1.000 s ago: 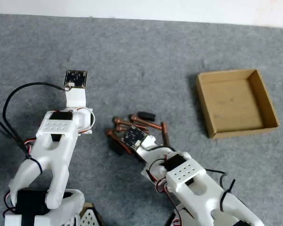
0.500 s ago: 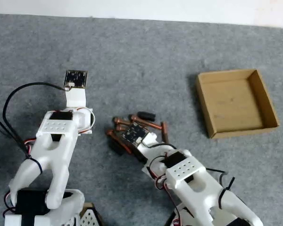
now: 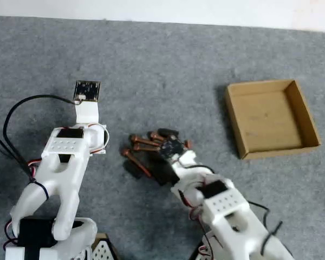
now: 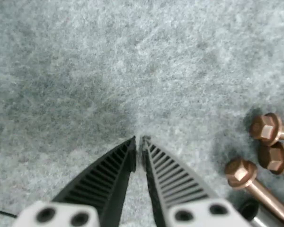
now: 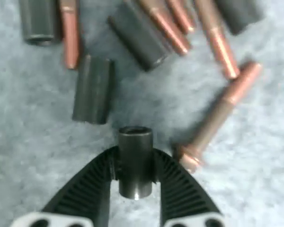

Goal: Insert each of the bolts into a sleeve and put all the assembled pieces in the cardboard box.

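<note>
Since a second ago the right arm (image 3: 222, 206) has shifted only slightly over the heap of copper-coloured bolts and black sleeves (image 3: 143, 145), and its gripper has closed; the left arm (image 3: 65, 157) has kept still. From above, the open brown cardboard box stands well apart from the heap, with a strip of bare grey felt (image 3: 206, 92) between them and more felt beyond the heap, up to the mat's far edge.

On the left wrist view, the left gripper (image 4: 138, 142) is pinched narrow, tips just apart, over bare felt at the heap's fringe, near three hexagonal bolt heads (image 4: 240, 171).

On the right wrist view, the right gripper (image 5: 135, 158) clamps a short black cylindrical sleeve (image 5: 135, 142), open end facing the heap. A long copper bolt (image 5: 222, 106) lies just beside it, and a second black sleeve (image 5: 93, 89) lies a little apart.
</note>
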You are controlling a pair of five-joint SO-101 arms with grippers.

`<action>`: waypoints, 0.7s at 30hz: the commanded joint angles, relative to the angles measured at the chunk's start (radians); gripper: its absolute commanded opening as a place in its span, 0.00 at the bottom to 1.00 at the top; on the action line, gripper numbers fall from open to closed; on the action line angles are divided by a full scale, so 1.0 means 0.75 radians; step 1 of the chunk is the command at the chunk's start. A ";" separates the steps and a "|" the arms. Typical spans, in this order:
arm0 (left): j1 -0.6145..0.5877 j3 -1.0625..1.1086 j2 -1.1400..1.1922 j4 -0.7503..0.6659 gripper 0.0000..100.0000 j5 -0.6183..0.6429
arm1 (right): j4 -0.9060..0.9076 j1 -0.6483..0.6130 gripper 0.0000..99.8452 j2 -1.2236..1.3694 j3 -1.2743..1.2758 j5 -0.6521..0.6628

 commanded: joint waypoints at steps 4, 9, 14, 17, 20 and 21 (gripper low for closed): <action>-0.013 -0.056 -0.005 -0.020 0.04 0.008 | -0.026 0.105 0.00 -0.463 0.144 -0.055; 0.015 -0.056 -0.005 -0.020 0.04 0.008 | -0.021 0.169 0.00 -0.701 0.257 -0.053; 0.343 -0.034 -0.003 -0.020 0.04 0.008 | -0.017 0.187 0.00 -0.850 0.332 -0.053; 0.379 -0.009 -0.003 -0.053 0.04 0.029 | -0.017 0.187 0.00 -0.897 0.361 -0.053; 0.367 -0.009 -0.005 -0.055 0.07 0.254 | -0.017 0.187 0.00 -0.903 0.361 -0.053; 0.363 -0.009 -0.005 -0.055 0.10 0.346 | -0.017 0.187 0.00 -0.903 0.361 -0.053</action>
